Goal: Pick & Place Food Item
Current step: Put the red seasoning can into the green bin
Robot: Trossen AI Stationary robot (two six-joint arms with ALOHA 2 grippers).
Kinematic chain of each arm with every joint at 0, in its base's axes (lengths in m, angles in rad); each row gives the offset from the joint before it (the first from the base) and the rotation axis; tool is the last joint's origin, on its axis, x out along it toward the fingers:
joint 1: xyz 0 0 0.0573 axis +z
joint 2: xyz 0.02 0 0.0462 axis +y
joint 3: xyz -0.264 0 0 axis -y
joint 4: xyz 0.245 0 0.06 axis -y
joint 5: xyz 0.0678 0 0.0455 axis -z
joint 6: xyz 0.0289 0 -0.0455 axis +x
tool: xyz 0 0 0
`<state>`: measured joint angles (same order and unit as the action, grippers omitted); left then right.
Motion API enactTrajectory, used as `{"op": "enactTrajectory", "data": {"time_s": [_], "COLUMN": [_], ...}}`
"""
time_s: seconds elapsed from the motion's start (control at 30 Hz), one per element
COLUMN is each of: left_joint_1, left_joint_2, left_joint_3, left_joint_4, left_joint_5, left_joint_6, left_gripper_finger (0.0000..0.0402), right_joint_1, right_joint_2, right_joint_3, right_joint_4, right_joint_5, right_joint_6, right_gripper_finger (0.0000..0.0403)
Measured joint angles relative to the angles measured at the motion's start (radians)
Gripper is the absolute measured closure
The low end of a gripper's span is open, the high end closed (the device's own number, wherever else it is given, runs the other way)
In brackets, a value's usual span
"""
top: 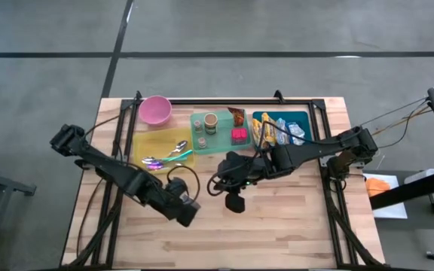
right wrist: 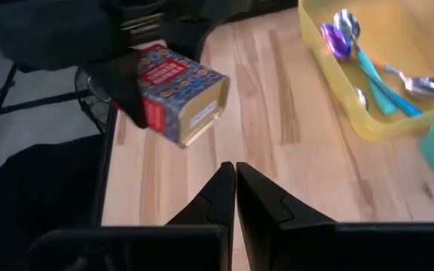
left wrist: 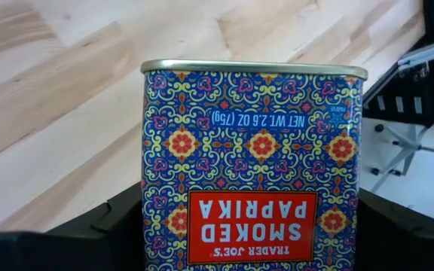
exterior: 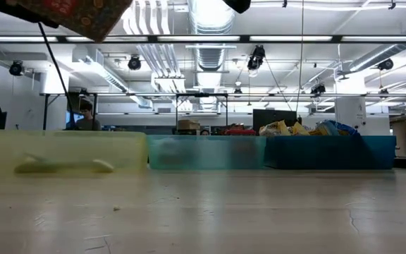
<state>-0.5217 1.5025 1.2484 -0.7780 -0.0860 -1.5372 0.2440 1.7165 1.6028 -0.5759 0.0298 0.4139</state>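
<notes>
Big wooden table (top: 277, 218) takes up most of the overhead shot, with a row of bins along its far edge: a yellow tray (top: 157, 143) holding a few spoons (top: 173, 150), a pale green tray (top: 221, 139) in the middle with small jars and a pink block, and a blue bin (top: 307, 120) stuffed with snack packets (top: 277, 129). A pink bowl (top: 155, 110) sits just beside the yellow tray's far corner. Left arm reaches in from the left side of the table, and the left gripper (left wrist: 251, 226) is clamped around a paprika tin (left wrist: 252, 162), a patterned blue, red and yellow one with a gold rim, fingers (left wrist: 111, 226) pressed on both of its sides. The tin is held up off the wood near the front middle of the table, well apart from the trays; from the other arm's camera you can see it tilted over with bare table under it. Right arm comes in from the right, and the right gripper (right wrist: 234, 184) hangs over the middle of the table near the green tray, jaws pinched fully together with nothing between them. Someone's visible way back in the room behind the table.
</notes>
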Motion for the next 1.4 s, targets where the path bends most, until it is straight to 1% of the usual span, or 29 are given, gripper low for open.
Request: {"op": "enactTrajectory", "data": {"time_s": [0.07,0.23,0.47,1.07,1.17,1.27,1.4], "left_joint_1": [0.002,0.006,0.008,0.021,0.021,0.021,0.020], "left_joint_2": [-0.021,-0.063,-0.081,-0.092,-0.105,-0.103,-0.107], "left_joint_3": [-0.023,-0.081,-0.124,-0.127,-0.126,-0.130,-0.144], "left_joint_4": [-0.003,-0.006,0.006,0.050,0.068,0.049,0.069], "left_joint_5": [-0.002,-0.012,-0.023,-0.049,-0.071,-0.105,-0.109], "left_joint_6": [-0.032,-0.076,-0.120,-0.094,-0.061,-0.060,-0.060], "left_gripper_finger": [0.0089,0.0089,0.0089,0.0089,0.0089,0.0089,0.0089], "right_joint_1": [0.000,0.000,0.000,0.000,0.000,0.000,0.000], "right_joint_2": [0.000,0.000,0.000,0.000,0.000,0.000,0.000], "right_joint_3": [0.000,0.000,0.000,0.000,0.000,0.000,0.000], "right_joint_4": [0.007,0.008,0.017,0.033,0.034,0.034,0.034], "right_joint_5": [-0.003,-0.003,-0.004,-0.003,-0.003,-0.003,-0.003], "right_joint_6": [-0.024,-0.021,-0.020,-0.021,-0.021,-0.022,-0.022], "right_gripper_finger": [0.0390,0.0390,0.0390,0.0390,0.0390,0.0390,0.0390]}}
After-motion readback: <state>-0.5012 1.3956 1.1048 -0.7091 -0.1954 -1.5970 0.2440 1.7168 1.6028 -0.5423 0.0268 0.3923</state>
